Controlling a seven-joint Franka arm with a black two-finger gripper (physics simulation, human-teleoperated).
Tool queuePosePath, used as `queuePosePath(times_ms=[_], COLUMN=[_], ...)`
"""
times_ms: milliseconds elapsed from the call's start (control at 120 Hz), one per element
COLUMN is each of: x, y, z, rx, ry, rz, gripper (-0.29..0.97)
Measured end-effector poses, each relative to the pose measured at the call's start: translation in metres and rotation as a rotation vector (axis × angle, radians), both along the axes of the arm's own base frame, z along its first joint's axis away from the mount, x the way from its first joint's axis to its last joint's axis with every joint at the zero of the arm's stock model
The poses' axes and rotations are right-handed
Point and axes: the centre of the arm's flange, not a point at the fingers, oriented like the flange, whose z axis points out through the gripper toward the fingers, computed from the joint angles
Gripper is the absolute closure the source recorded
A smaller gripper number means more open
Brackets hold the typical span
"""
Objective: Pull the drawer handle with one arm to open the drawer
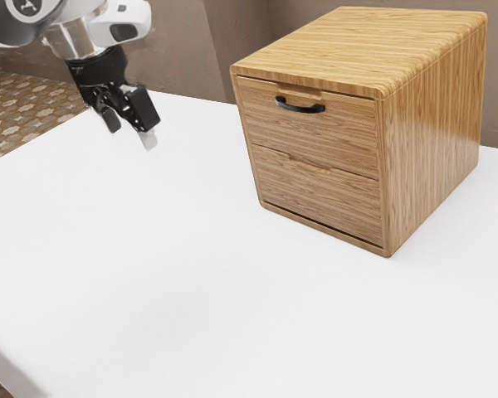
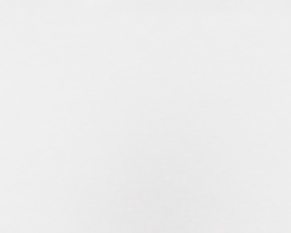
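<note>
Tool (image 1: 130, 129) spread wide, holding nothing, over white table (image 1: 149, 274) | black handle (image 1: 300, 106) well apart | top drawer (image 1: 315, 133) closed

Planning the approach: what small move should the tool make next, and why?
Probably move the tool toward the exterior view's right, nearer the black handle on the upper drawer. The tool hangs open over the white table, well apart from the wooden cabinet, and the drawer looks shut.

Well off from the claw (image 1: 133, 136), the cabinet (image 1: 432, 124) is striped light wood, satin-finished, its handle (image 1: 300, 106) smooth and black. The table (image 1: 191, 290) beneath the claw is matt white.
</note>
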Motion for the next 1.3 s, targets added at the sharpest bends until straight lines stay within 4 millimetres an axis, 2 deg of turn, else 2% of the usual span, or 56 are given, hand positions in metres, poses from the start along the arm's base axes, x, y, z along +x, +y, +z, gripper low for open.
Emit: queuePosePath(times_ms=[25,50,117,367,533,617,700,750,875,917,1008,1050,1092,1217,1300], x=[-0.011,-0.018,-0.025,-0.035,-0.031,-0.026,-0.024,-0.025,-0.044,-0.037,-0.012,-0.002,0.005,0.017,0.023], y=[-0.001,-0.001,0.000,0.007,0.019,0.028,0.036,0.044,0.058,0.047,-0.010,-0.028,-0.036,-0.043,-0.070], z=[0.022,0.036,0.045,0.026,0.021,0.008,-0.026,-0.035,-0.027,-0.023,-0.013,-0.014,-0.015,-0.019,-0.017], rx=[0.006,0.011,0.015,0.005,0.001,-0.003,-0.022,-0.022,0.042,0.088,0.160,0.142,0.134,0.161,0.218], ry=[-0.045,-0.072,-0.079,0.055,0.047,0.024,0.057,0.059,0.025,-0.011,-0.117,-0.173,-0.218,-0.296,-0.334], rz=[-0.001,-0.001,0.004,-0.007,-0.122,-0.188,-0.241,-0.260,-0.335,-0.420,-0.681,-0.782,-0.857,-1.027,-1.168], gripper=[0.00,0.00,0.00,0.00,0.00,0.00,0.00,0.00,0.00,0.00,0.00,0.00,0.00,0.00,0.00])
